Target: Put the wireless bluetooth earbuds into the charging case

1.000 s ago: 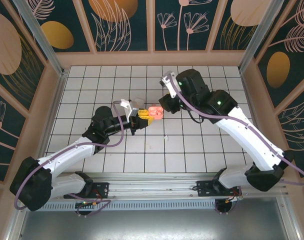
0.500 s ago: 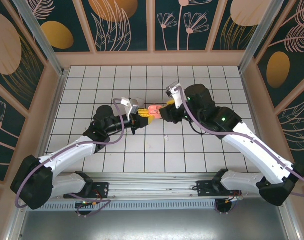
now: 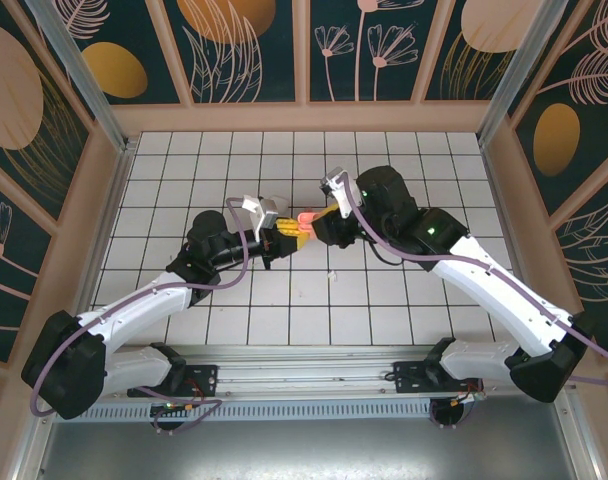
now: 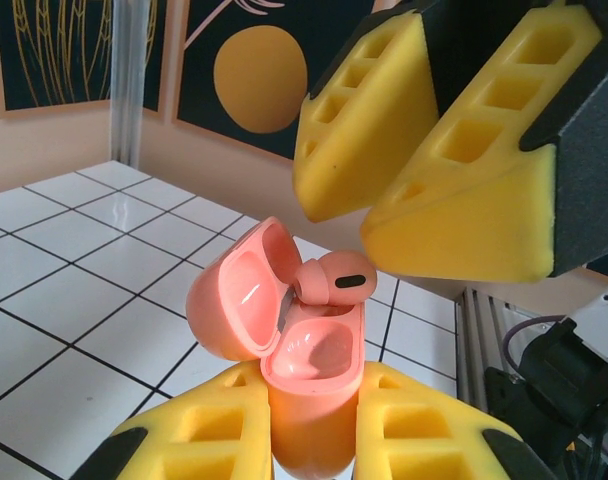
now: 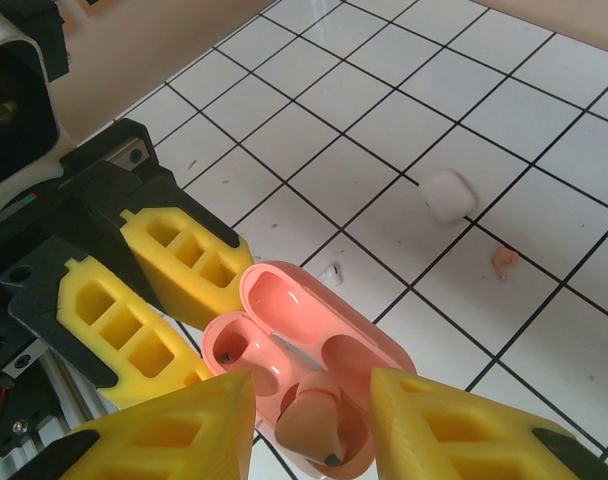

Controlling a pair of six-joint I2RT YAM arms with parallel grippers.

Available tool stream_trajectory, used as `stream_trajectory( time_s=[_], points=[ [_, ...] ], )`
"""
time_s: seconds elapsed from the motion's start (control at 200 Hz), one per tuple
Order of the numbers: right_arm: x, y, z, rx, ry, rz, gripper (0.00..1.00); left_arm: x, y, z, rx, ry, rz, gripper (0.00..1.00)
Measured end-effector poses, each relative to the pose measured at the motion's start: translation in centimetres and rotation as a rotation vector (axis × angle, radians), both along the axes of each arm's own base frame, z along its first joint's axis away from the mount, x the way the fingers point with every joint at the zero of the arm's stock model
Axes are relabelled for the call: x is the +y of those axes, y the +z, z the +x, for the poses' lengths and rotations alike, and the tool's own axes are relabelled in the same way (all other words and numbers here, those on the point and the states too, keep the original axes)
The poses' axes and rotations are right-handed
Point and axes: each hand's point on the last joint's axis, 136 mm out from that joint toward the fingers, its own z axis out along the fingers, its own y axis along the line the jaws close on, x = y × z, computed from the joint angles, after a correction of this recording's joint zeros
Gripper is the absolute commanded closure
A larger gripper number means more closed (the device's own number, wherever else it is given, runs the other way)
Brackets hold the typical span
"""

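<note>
"What was on the left side?"

"The left gripper (image 3: 284,234) reached in from the left, its yellow fingers (image 4: 189,440) clamped on the lower half of the salmon-pink charging case (image 4: 309,390). The case was held above the tiled floor (image 3: 184,170), its lid (image 4: 239,295) hinged open."

"And the earbud?"

"A pink earbud (image 4: 329,283) lay in one well of the case, tilted and not pushed fully down. In the right wrist view the other well (image 5: 234,350) looked bare."

"Did the right gripper have hold of it?"

"No. The right gripper (image 3: 324,213) met the case from the right, directly over it. Its two pads (image 5: 454,430) stood on either side of the earbud with a sliver of gap on each side, so the jaws were parted and clasped nothing."

"Anything further right?"

"On the tiles beyond the case, the right wrist camera showed a small white piece (image 5: 331,272), then a white charging case, and near it a loose pink earbud (image 5: 504,260). All three lay well apart from both grippers."
</note>
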Motion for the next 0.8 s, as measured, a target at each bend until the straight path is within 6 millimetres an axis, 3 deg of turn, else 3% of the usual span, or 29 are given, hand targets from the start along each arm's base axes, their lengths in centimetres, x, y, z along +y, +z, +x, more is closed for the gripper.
stream_trajectory(
  time_s=[0.801],
  points=[
    [-0.15,-0.38,-0.48,0.009,0.063,-0.011,0.65,-0.13,0.26,-0.48,-0.009,-0.029,-0.008,1.0]
  ],
)
